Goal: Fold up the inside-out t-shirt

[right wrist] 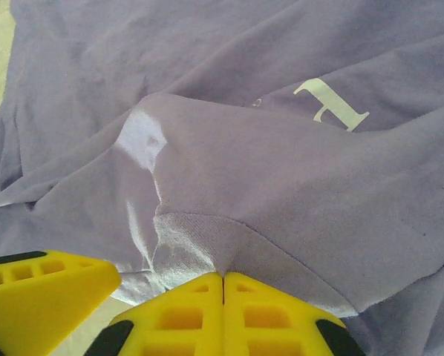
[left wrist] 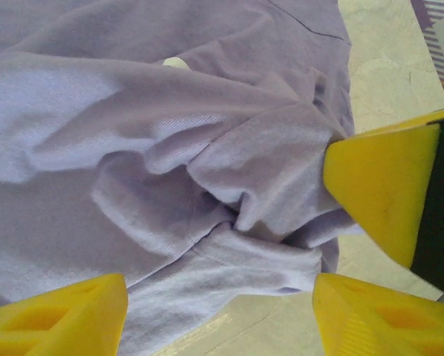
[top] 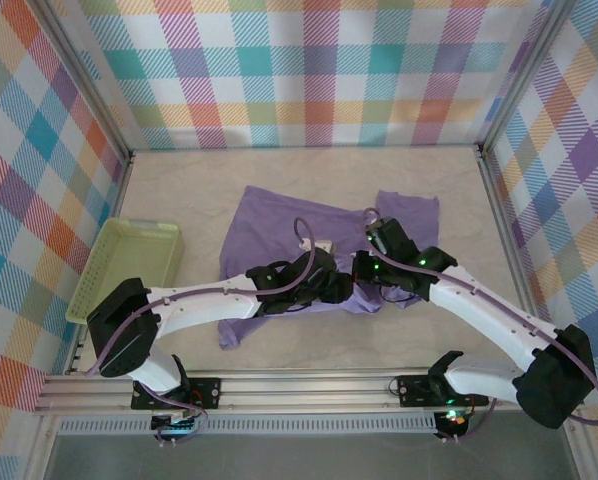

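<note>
The inside-out t-shirt lies wrinkled in the middle of the table, lavender and with a print. A white printed letter shows on it. My two grippers meet at its near edge. My right gripper is shut, pinching a hemmed fold of the t-shirt. My left gripper is open, its yellow fingers straddling a bunched fold of the t-shirt without clamping it. One right-hand finger presses into the cloth close beside it. From above, the left gripper and right gripper sit almost touching.
A pale green tray stands at the table's left side. Checkered walls close off the back and both sides. Bare tabletop runs between the shirt and the arm bases.
</note>
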